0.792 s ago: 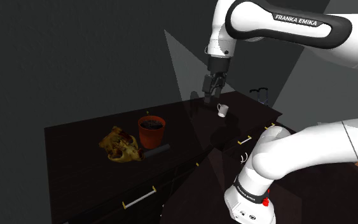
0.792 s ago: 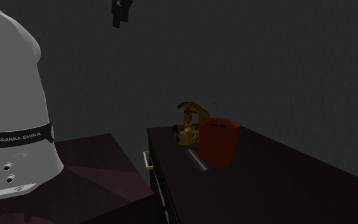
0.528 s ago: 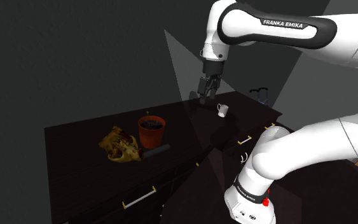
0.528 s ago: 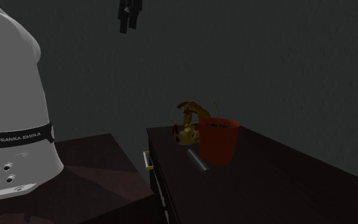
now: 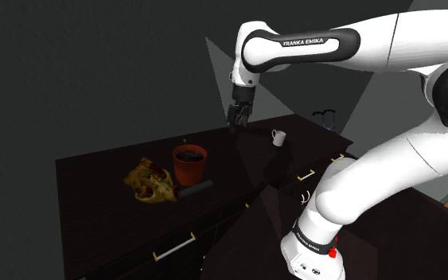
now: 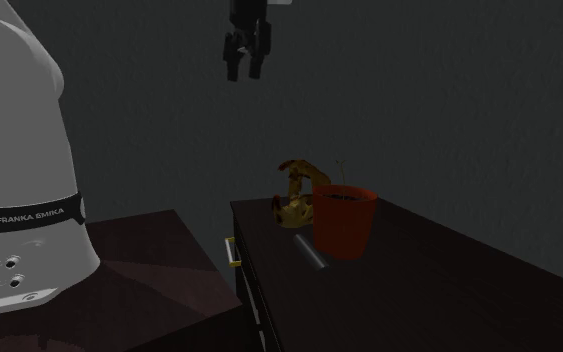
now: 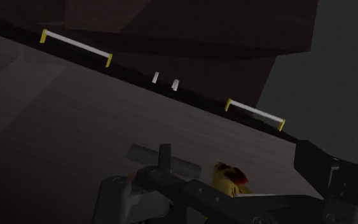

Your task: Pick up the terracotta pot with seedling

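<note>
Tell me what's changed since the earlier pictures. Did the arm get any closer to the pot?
The end effector swung toward the shoulder view's left, from above the white cup toward the reddish-brown pot. It is still well above the dark cabinet top and holding nothing. The pot, cup, yellow-brown figure and grey cylinder stayed where they were.

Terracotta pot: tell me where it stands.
In the shoulder view the pot stands on the dark counter, right of the yellow-brown figure, a grey cylinder lying just in front.
</note>
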`<control>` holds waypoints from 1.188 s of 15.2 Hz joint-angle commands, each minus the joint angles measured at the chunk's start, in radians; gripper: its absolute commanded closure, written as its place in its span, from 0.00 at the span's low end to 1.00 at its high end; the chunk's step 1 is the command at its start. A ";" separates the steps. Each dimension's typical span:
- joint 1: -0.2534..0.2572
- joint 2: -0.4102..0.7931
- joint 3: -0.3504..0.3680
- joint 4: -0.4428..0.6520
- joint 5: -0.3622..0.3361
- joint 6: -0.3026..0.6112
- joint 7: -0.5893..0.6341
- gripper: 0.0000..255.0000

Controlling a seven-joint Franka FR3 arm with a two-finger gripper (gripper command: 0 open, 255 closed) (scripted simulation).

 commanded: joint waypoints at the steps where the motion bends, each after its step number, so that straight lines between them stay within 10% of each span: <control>1: 0.002 0.069 -0.009 0.008 -0.005 0.069 -0.028 0.00; 18: 0.008 0.700 -0.031 0.382 0.016 0.374 -0.230 0.00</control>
